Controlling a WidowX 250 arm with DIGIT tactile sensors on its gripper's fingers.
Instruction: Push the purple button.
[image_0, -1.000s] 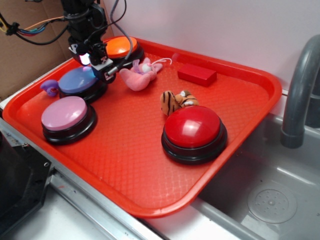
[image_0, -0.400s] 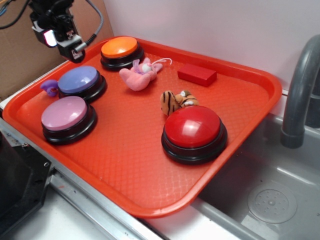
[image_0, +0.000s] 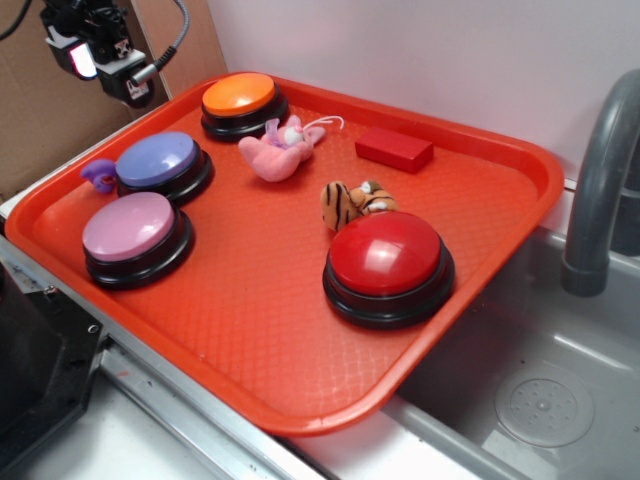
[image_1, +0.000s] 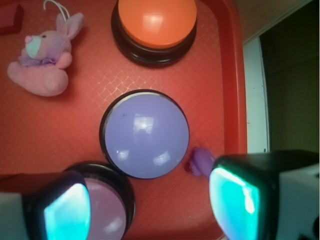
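The purple button (image_0: 157, 158) (image_1: 144, 133), a periwinkle dome on a black base, sits near the back-left edge of the red tray (image_0: 250, 330) (image_1: 75, 130), upright and untouched. Just beside it, toward the tray's rim, I see a tiny purple toy (image_0: 98, 176) (image_1: 201, 161), apparently touching the button's base. Nearer the front corner stands the pink-mauve button (image_0: 136, 237) (image_1: 107, 210), of like size and close beside the purple one; in the wrist view their bases nearly meet. Toward the back corner sits the orange button (image_0: 241, 101) (image_1: 155, 22), with a pink plush rabbit (image_0: 280, 148) (image_1: 42, 62) lying on its side near it. Farther along the tray I note a red rectangular block (image_0: 394, 148), a small striped tiger toy (image_0: 352, 202), and, touching or just beside the tiger, the large red button (image_0: 388, 265). The end effector (image_0: 98, 55) (image_1: 150, 205) hangs in the air above the tray's left part, well apart from every button; in the wrist view its two fingers (image_1: 60, 207) stand spread wide, with the purple button seen between them and nothing held. At the right, beyond the tray, are a grey sink (image_0: 545, 390) and its faucet (image_0: 600, 190).
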